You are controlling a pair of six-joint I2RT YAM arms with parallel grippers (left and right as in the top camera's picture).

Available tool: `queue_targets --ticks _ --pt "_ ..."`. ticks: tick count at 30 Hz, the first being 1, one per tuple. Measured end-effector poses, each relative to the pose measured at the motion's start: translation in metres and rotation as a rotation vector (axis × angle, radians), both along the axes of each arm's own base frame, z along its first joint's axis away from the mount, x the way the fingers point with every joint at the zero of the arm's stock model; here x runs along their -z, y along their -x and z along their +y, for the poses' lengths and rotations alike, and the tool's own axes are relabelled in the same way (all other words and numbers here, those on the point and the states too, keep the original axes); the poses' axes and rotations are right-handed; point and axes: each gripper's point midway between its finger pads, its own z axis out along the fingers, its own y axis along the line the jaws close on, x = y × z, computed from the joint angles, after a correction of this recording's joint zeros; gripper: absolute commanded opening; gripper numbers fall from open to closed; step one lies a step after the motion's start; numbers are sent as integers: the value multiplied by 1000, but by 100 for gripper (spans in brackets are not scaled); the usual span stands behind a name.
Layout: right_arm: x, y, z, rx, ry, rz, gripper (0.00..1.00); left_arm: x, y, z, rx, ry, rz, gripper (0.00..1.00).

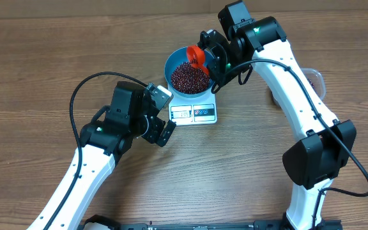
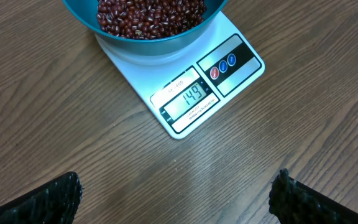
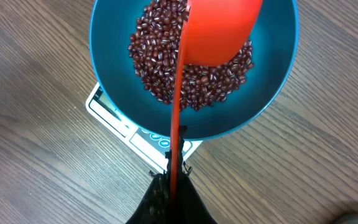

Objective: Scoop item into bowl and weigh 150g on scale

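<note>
The blue bowl sits on the white scale and holds a heap of dark red beans. In the left wrist view the scale has a lit display that reads 149, with the bowl and beans above it. My right gripper is shut on the thin handle of a red scoop. The scoop hangs tilted over the beans in the bowl, my right gripper above it. My left gripper stands open and empty just left of the scale, fingers wide apart.
A clear tub with dark beans lies at the right, mostly hidden behind my right arm. The wooden table stretches bare to the left and front. A black cable loops above my left arm.
</note>
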Motion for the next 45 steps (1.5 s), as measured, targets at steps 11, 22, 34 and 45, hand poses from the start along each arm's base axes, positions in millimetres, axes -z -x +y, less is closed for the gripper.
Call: queue_targets --ticks 11,22,34,45 --pt "0 0 -1 1 6 -2 4 0 0 0 0 0 0 100" --pt "2 -4 -9 15 61 -26 4 0 0 0 0 0 0 100" --pt "4 -3 -5 -7 173 -83 4 0 0 0 0 0 0 100" --pt "4 -6 -10 3 205 -97 4 0 0 0 0 0 0 100"
